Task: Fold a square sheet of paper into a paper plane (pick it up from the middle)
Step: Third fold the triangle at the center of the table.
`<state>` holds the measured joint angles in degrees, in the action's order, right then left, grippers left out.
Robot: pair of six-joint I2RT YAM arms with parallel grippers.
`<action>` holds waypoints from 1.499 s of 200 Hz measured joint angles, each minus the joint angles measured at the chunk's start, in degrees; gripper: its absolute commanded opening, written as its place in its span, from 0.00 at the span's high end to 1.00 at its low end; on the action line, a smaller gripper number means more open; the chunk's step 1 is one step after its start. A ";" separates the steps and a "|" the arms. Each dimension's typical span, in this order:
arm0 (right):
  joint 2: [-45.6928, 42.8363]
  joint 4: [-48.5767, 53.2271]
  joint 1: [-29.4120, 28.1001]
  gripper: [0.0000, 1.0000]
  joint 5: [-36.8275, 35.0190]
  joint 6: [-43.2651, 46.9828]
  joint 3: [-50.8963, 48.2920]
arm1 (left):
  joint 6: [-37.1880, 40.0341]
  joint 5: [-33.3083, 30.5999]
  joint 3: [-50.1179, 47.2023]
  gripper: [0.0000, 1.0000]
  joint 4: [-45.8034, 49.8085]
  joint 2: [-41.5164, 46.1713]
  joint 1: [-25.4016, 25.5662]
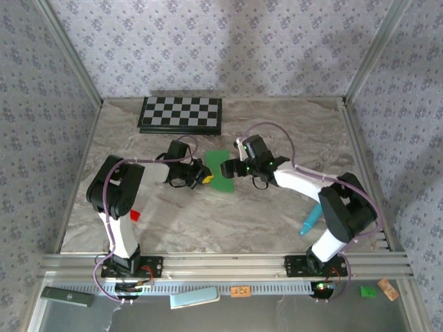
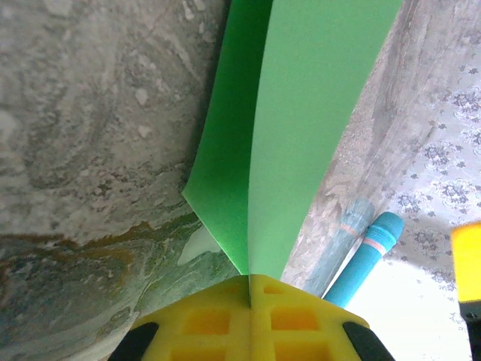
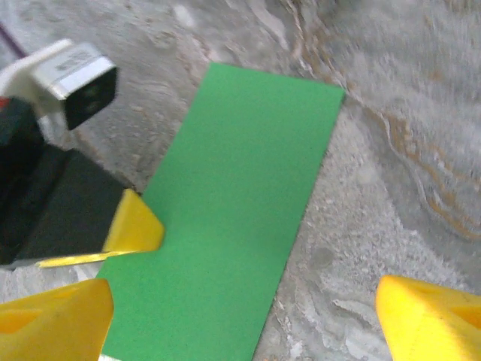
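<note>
Folded paper [image 2: 301, 113] is lying just in front of the checkerboard [image 1: 181, 113], long axis apparently pointing toward it. Between the 2 arms, the left gripper [image 2: 249, 289] is pinching its edge; the right gripper [image 3: 240, 323] is hovering wide-open directly above.

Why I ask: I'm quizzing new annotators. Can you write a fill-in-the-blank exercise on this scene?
1. The left end effector is pinched shut on the edge of the ____ sheet of paper.
2. The right end effector, over the paper, is ____.
3. The teal marker lies on the table near the ____ arm's base.

Missing words: green; open; right.
</note>
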<state>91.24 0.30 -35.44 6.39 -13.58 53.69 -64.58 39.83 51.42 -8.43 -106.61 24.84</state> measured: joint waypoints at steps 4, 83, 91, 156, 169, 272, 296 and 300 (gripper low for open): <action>-0.50 -1.20 -0.28 0.08 -0.26 0.98 -0.81 | -0.04 0.00 0.00 1.00 0.00 0.00 0.00; -2.21 -16.20 -7.80 0.17 -1.46 24.59 -12.26 | -1.55 0.79 0.02 1.00 0.02 0.11 0.00; -1.60 -17.25 -8.35 0.18 -1.49 26.12 -12.33 | -1.57 0.90 0.02 1.00 0.02 0.11 0.00; 5.57 -22.08 -10.88 0.22 -2.25 33.51 -12.41 | -1.75 0.90 0.02 1.00 0.04 0.11 0.00; 6.69 -23.10 -11.10 0.24 -2.69 34.07 -12.41 | -1.77 0.92 0.02 1.00 0.02 0.11 0.00; 7.72 -28.44 -10.95 0.60 -4.24 35.06 -12.41 | -1.73 1.31 0.02 1.00 0.07 0.11 0.00; 7.65 -28.44 -10.95 0.62 -3.80 35.04 -12.41 | -1.73 1.31 0.02 1.00 0.07 0.11 0.00; 7.65 -28.44 -10.95 0.62 -3.67 35.06 -12.41 | -1.73 1.31 0.02 1.00 0.07 0.11 0.00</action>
<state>98.89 -28.14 -46.39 2.72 21.47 41.28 -66.30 41.15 51.44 -8.36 -106.50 24.84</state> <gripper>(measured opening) 0.384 0.045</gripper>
